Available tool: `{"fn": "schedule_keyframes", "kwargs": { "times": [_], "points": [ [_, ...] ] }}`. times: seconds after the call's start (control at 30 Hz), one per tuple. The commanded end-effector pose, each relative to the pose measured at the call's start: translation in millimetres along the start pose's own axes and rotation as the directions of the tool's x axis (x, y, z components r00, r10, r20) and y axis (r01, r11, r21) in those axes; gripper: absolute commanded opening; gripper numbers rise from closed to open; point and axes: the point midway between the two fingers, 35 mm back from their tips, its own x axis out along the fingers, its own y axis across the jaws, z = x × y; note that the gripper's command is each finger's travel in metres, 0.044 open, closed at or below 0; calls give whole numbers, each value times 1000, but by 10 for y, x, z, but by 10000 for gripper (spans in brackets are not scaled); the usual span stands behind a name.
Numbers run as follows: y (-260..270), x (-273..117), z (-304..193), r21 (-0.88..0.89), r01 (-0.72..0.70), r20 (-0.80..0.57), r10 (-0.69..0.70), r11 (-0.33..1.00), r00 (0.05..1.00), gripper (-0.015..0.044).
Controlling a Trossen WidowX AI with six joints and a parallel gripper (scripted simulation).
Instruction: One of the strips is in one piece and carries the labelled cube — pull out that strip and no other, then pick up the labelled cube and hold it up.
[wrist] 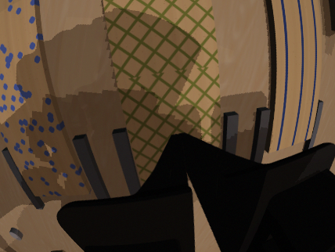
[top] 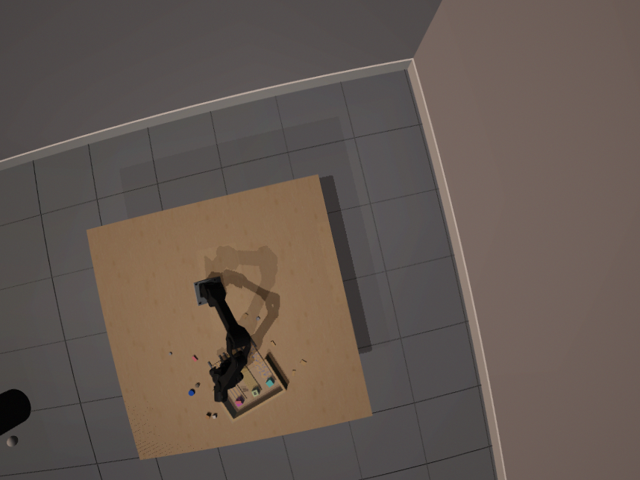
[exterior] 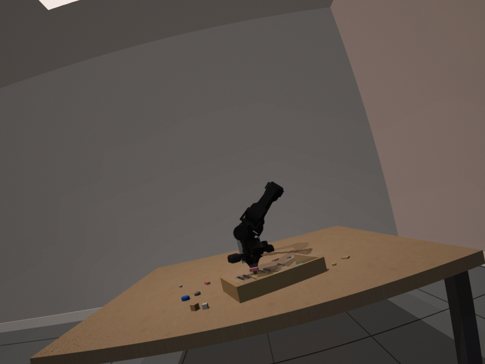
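My gripper is shut and empty, its tips low over the near end of the green-latticed strip. The blue-dotted strip lies left in the wrist view, the blue-lined strip right. In the top view a teal cube, a pale green cube and a pink cube stand near the box's far wall. Their labels are too small to read. The wrist view shows no cube. Whether each strip is whole cannot be told; the arm hides parts of them.
Upright dark guides flank the strips. The wooden box has raised walls. A pink block shows beside the fingertips. A blue disc, a brown cube and a white cube lie outside the box.
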Motion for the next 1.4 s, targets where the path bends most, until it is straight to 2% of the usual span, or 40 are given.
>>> {"fn": "schedule_keyframes", "kwargs": {
  "times": [0.0,0.8,1.37],
  "points": [
    [4,11,-1,4,-5,2,5,1000,1000,0],
    [4,34,-3,4,-5,2,5,1000,1000,0],
    [0,40,-255,5,-5,1,5,1000,1000,0]
  ]
}}
